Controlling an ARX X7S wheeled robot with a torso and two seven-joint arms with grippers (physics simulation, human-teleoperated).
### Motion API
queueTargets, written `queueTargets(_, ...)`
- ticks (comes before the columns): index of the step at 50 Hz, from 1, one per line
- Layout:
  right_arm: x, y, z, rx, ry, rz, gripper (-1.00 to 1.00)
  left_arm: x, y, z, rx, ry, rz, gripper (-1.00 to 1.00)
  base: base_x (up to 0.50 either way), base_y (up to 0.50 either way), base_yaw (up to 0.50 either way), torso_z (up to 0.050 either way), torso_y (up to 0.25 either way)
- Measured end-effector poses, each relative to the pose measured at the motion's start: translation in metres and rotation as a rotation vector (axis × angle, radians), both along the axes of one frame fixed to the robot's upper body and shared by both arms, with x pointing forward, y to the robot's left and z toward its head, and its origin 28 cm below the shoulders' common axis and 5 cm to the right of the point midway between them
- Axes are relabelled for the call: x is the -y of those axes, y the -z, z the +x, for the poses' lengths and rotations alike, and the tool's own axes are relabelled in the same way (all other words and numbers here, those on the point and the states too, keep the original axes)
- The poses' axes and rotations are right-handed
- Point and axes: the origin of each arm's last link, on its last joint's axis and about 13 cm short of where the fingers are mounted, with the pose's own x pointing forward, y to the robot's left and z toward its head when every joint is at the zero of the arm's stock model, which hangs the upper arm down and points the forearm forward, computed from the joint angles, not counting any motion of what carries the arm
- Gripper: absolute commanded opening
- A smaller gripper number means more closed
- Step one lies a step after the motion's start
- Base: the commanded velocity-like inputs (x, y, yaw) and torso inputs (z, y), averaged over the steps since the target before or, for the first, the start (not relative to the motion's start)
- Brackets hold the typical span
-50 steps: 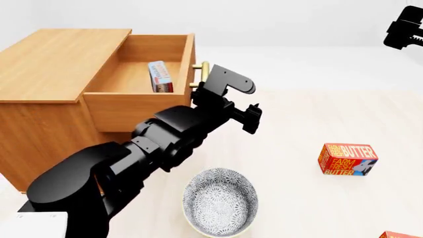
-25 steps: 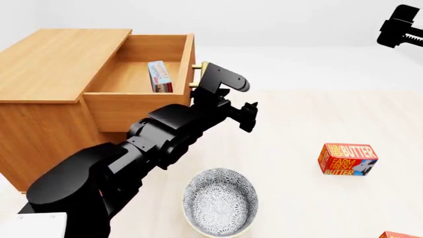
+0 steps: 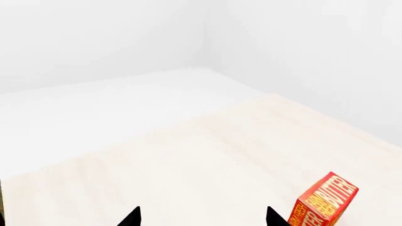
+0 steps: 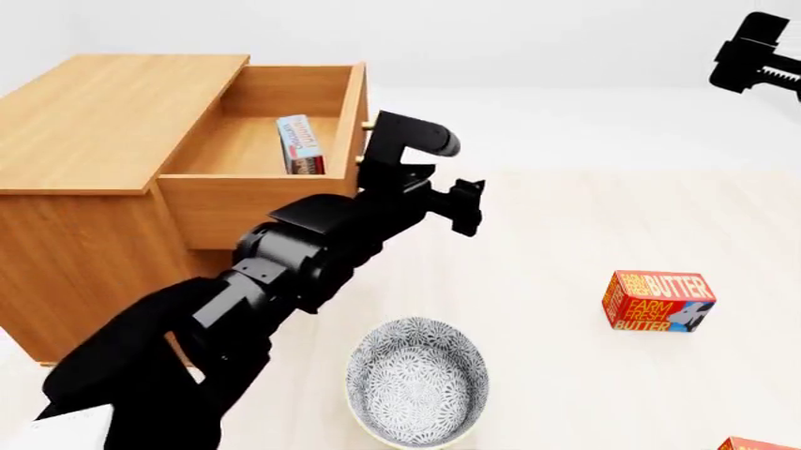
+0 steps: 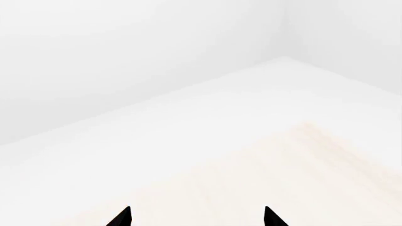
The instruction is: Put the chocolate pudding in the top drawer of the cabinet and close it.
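- Presently: chocolate pudding (image 4: 300, 145) standing on edge inside the top drawer (image 4: 269, 141) of the cabinet (image 4: 113, 187); drawer pulled out.
- Left tool (image 4: 466, 206) just in front of the drawer face, near the handle, which is hidden behind the arm; fingers (image 3: 133, 217) spread, gripping nothing.
- Right tool (image 4: 763, 64) raised far off at the head view's upper right; fingertips (image 5: 122, 217) spread, empty.
- Butter box (image 4: 658, 301) upright on the floor, well apart from the cabinet.
- Patterned bowl (image 4: 415, 382) on the floor beside the left arm.
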Motion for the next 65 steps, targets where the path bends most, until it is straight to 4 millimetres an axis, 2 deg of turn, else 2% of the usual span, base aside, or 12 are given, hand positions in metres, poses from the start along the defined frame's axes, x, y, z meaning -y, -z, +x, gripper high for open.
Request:
queueTargets(27,-0.001,0.003,0.002,-0.001,-0.005,0.006,1.0,-0.01,0.002,0.0,0.008,-0.023,-0.038,1.0,0.02,0.0,0.0,0.001,0.001)
queueTargets(39,-0.002,0.004,0.003,-0.002,-0.008,0.007,1.0,-0.019,-0.005,0.0,-0.046,-0.033,-0.07,1.0,0.03,0.0,0.0,0.002,0.001)
queueTargets(65,-0.006,0.006,0.009,-0.003,-0.021,0.012,1.0,-0.07,-0.03,0.0,-0.251,-0.1,-0.18,1.0,0.03,0.0,0.0,0.0,0.0)
